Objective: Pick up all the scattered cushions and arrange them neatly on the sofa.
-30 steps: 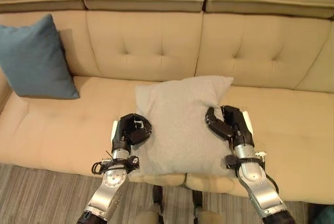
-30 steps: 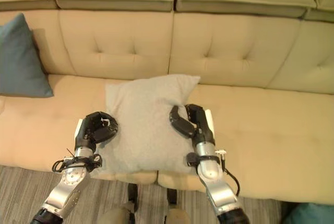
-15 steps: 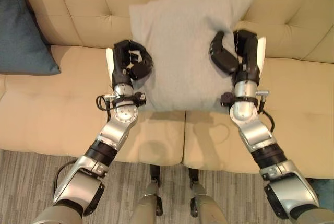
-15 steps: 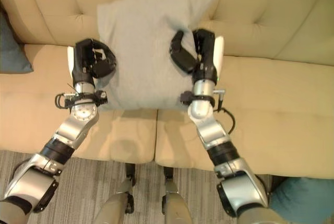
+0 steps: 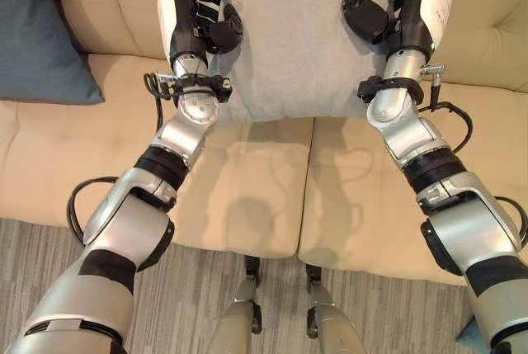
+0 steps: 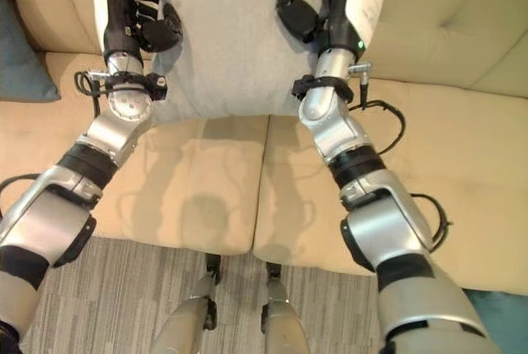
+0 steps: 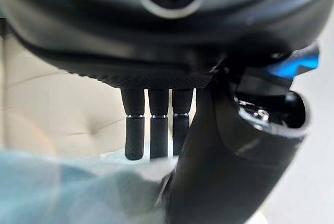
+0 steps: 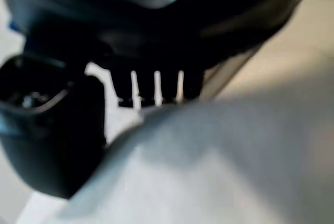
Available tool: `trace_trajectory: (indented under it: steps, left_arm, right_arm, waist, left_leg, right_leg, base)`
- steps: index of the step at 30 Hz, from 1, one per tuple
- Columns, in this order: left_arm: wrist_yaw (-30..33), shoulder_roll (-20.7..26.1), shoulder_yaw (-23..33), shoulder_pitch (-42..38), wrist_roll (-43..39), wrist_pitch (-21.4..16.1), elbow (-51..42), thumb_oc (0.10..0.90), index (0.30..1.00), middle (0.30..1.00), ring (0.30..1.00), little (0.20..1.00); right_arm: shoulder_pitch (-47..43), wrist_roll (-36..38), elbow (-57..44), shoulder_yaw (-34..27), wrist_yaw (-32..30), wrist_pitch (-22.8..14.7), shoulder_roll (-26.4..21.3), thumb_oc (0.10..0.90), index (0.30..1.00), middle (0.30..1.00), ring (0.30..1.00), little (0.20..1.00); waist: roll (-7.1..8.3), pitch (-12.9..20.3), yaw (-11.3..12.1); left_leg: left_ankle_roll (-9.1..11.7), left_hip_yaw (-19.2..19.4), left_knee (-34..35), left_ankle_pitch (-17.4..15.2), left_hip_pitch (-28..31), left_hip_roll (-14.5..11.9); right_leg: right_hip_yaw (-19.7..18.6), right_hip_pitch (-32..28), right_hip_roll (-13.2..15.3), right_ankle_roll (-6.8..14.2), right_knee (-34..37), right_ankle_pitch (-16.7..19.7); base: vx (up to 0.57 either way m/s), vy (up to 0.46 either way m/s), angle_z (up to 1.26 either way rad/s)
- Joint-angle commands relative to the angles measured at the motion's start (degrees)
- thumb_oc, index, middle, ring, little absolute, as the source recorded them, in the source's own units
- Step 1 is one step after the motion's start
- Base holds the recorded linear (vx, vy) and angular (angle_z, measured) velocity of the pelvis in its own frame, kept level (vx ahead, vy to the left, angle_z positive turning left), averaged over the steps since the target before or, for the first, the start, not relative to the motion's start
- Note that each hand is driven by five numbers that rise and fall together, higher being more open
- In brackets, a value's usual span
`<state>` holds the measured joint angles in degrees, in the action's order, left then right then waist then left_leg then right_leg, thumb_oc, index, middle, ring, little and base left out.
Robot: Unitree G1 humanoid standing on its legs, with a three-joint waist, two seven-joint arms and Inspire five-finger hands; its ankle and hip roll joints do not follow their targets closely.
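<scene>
A blue cushion (image 5: 37, 36) leans on the sofa (image 5: 247, 181) well outside the left hand (image 5: 198, 20), which, like the right hand (image 5: 388, 7), curls onto a side edge of the grey cushion (image 5: 293, 40), probably to stand it against the backrest.

Both hands have lifted the grey cushion (image 5: 293, 36) (off the seat) against the sofa backrest (image 5: 495, 16)

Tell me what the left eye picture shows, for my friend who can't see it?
Both robot hands, left hand and right hand, grip the side edges of a grey cushion held up against the beige sofa backrest. A blue cushion leans at the sofa's left end.
</scene>
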<state>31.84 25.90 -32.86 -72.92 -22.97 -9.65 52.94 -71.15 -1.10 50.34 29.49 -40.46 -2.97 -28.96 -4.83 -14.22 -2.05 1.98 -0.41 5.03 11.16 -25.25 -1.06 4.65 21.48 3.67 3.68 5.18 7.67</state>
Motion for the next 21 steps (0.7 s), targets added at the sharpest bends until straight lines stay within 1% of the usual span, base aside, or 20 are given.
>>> trace_trajectory:
  steps: [1, 4, 5, 6, 7, 8, 9, 11, 12, 17, 19, 20, 21]
  left_arm:
    - [-2.1, 1.8, -0.4, -12.8, -1.0, -8.0, -2.7, 0.800, 0.900, 0.900, 0.900, 0.900]
    - [-3.5, 2.5, 0.5, -10.2, -2.3, -7.9, -2.2, 0.800, 0.900, 0.900, 0.900, 0.900]
    - [-4.4, 3.0, 0.6, -8.3, -3.0, -8.0, -2.1, 0.800, 0.900, 0.900, 0.900, 0.900]
    - [-4.4, 3.0, 0.7, -8.3, -3.0, -8.0, -2.1, 0.800, 0.900, 0.900, 0.900, 0.900]
    - [-4.7, 3.6, 0.7, -7.2, -3.0, -8.1, -2.7, 0.800, 0.900, 0.900, 0.900, 0.900]
    - [-5.2, 4.3, 1.3, -4.5, -3.9, -8.2, -4.3, 0.800, 0.900, 0.900, 0.900, 0.900]
    - [-5.2, 4.3, 1.3, -4.3, -3.9, -8.2, -4.4, 0.800, 0.900, 0.900, 0.900, 0.900]
    - [-5.3, 5.4, 2.3, -0.4, -3.2, -8.0, -7.1, 0.800, 0.900, 0.900, 0.900, 0.900]
    - [-5.3, 5.4, 2.3, -0.2, -3.1, -7.9, -7.2, 0.800, 0.900, 0.900, 0.900, 0.900]
    - [-5.7, 8.5, 4.7, 4.5, -1.9, -7.9, -10.1, 0.800, 0.900, 0.900, 0.900, 0.900]
    - [-5.3, 9.7, 7.0, 7.5, -1.9, -8.1, -11.8, 0.800, 0.900, 0.900, 0.900, 0.900]
    - [-5.3, 9.7, 7.0, 7.6, -1.8, -8.0, -11.9, 0.800, 0.900, 0.900, 0.900, 0.900]
    - [-4.8, 9.6, 8.3, 9.1, -1.9, -8.2, -12.5, 0.800, 0.900, 0.900, 0.900, 0.900]
  right_arm:
    - [-12.0, -0.7, -4.2, 1.4, 0.1, -3.5, -1.3, 0.800, 0.900, 0.900, 0.900, 0.900]
    - [-11.6, -0.7, -3.1, 3.4, 2.4, -2.6, -3.6, 0.800, 0.900, 0.900, 0.900, 0.900]
    - [-11.4, -1.2, -2.4, 5.2, 4.0, -2.1, -5.6, 0.800, 0.900, 0.900, 0.900, 0.900]
    - [-11.4, -1.2, -2.4, 5.2, 4.0, -2.1, -5.7, 0.800, 0.900, 0.900, 0.900, 0.900]
    - [-11.2, -1.2, -2.2, 6.1, 5.0, -2.0, -6.8, 0.800, 0.900, 0.900, 0.900, 0.900]
    - [-9.9, -1.5, -3.1, 6.7, 6.1, -1.5, -8.7, 0.800, 0.900, 0.900, 0.900, 0.900]
    - [-9.8, -1.5, -3.1, 6.6, 6.1, -1.5, -8.7, 0.800, 0.900, 0.900, 0.900, 0.900]
    - [-6.1, -1.7, -5.0, 5.2, 6.8, -1.5, -9.8, 0.800, 0.900, 0.900, 0.900, 0.900]
    - [-5.9, -1.7, -5.1, 5.1, 6.8, -1.5, -9.9, 0.800, 0.900, 0.900, 0.900, 0.900]
    - [-0.5, -3.2, -8.9, 4.2, 9.4, -2.0, -11.9, 0.800, 0.900, 0.900, 0.900, 0.900]
    - [2.7, -2.8, -10.4, 1.5, 9.7, -2.3, -12.0, 0.800, 0.900, 0.900, 0.900, 0.900]
    - [2.9, -2.8, -10.5, 1.5, 9.7, -2.3, -12.0, 0.800, 0.900, 0.900, 0.900, 0.900]
    - [4.5, -2.6, -11.0, 0.0, 9.5, -2.3, -11.7, 0.800, 0.900, 0.900, 0.900, 0.900]
  waist:
    - [-0.07, -0.2, 0.1]
    - [-0.12, -0.7, 0.1]
    - [0.07, -1.1, 0.0]
    - [0.01, -1.0, 0.0]
    - [0.17, -1.2, 0.0]
    - [0.31, -1.5, 0.1]
    - [0.29, -1.5, 0.1]
    - [0.50, -1.9, 0.1]
    - [0.52, -1.8, 0.1]
    - [0.66, -2.1, 0.3]
    - [0.71, -2.2, 0.4]
    - [0.74, -2.2, 0.4]
    - [0.79, -2.1, 0.5]
  left_leg:
    - [2.8, -0.2, 0.0, -5.2, 1.0, 1.5]
    - [2.9, -0.3, 0.0, -4.9, 0.7, 1.6]
    - [3.1, -0.3, 0.0, -4.9, 0.8, 1.7]
    - [3.1, -0.3, 0.0, -4.7, 0.6, 1.7]
    - [3.2, -0.4, 0.0, -4.6, 0.5, 1.7]
    - [3.2, -0.4, 0.0, -4.5, 0.5, 1.6]
    - [3.2, -0.4, 0.0, -4.5, 0.5, 1.6]
    - [3.2, -0.3, 0.0, -4.6, 0.7, 1.5]
    - [3.2, -0.3, 0.0, -4.6, 0.8, 1.5]
    - [3.3, 0.0, 0.0, -4.7, 1.5, 1.3]
    - [3.3, 0.1, 0.0, -5.0, 2.0, 1.1]
    - [3.3, 0.1, 0.0, -5.0, 2.0, 1.1]
    - [3.3, 0.2, 0.0, -5.0, 2.1, 1.0]
  right_leg:
    - [-1.1, 1.8, 1.4, 3.5, -7.5, -6.9]
    - [-1.0, 2.2, 1.3, 3.4, -7.7, -6.9]
    - [-0.9, 2.1, 1.3, 3.4, -7.9, -7.0]
    - [-0.9, 2.3, 1.3, 3.4, -7.8, -6.8]
    - [-0.8, 2.2, 1.3, 3.4, -7.8, -6.7]
    - [-0.7, 2.3, 1.3, 3.4, -8.0, -6.7]
    - [-0.7, 2.3, 1.3, 3.4, -8.0, -6.7]
    - [-0.7, 2.0, 1.2, 3.4, -8.0, -6.7]
    - [-0.7, 1.9, 1.2, 3.4, -8.0, -6.7]
    - [-0.8, 1.4, 1.3, 3.3, -7.9, -6.7]
    - [-0.9, 0.9, 1.2, 3.2, -7.6, -6.7]
    - [-0.9, 0.9, 1.2, 3.2, -7.6, -6.7]
    - [-0.9, 0.8, 1.2, 3.2, -7.5, -6.7]
  base:
    - [-0.02, 0.000, 0.03]
    - [0.00, -0.003, -0.01]
    - [-0.01, -0.004, -0.05]
    - [-0.01, -0.012, -0.04]
    - [-0.03, -0.010, 0.27]
    - [-0.02, -0.011, 0.60]
    - [-0.01, -0.008, 0.61]
    - [-0.01, -0.007, 0.12]
    - [-0.01, -0.001, -0.09]
    - [-0.02, 0.001, -0.18]
    - [-0.05, 0.000, 0.05]
    - [-0.04, 0.005, 0.08]
    - [-0.03, 0.002, 0.12]
